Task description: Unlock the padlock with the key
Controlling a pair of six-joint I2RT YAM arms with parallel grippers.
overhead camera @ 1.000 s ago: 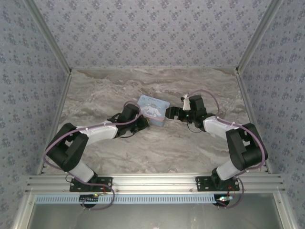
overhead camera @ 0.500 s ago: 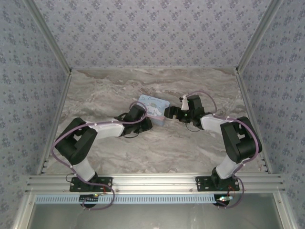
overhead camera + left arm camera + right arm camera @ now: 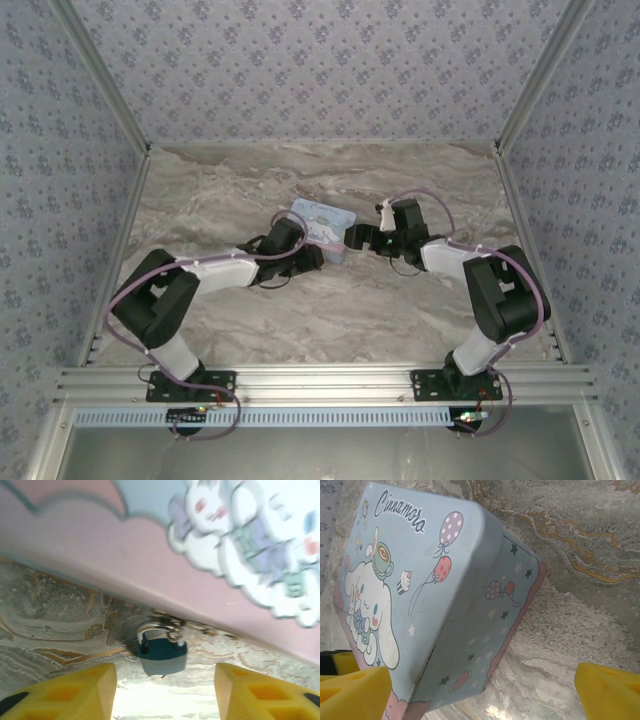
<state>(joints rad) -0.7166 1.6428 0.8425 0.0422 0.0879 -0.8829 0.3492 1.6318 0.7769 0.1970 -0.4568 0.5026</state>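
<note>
The teal-blue padlock [image 3: 162,655] hangs by its metal shackle [image 3: 150,629] from the latch of the light blue cartoon tin [image 3: 150,555] and rests on the marble. My left gripper [image 3: 164,680] is open, its yellow fingers [image 3: 75,690] on either side just short of the padlock, gripping nothing. In the top view it sits at the tin's near left side [image 3: 312,255]. My right gripper [image 3: 482,692] is wide open at the right end of the tin [image 3: 420,605], with the tin's corner between its fingers. The key is out of view.
The tin [image 3: 322,222] stands mid-table on the marble top [image 3: 330,310], between both arms. Patterned walls [image 3: 60,200] close in the left, right and back sides. An aluminium rail [image 3: 320,380] runs along the near edge.
My left gripper has opened and its arm has pushed in closer to the tin. The tin has stayed in about the same place, with more of its near side hidden from above. The right arm drew slightly left.
</note>
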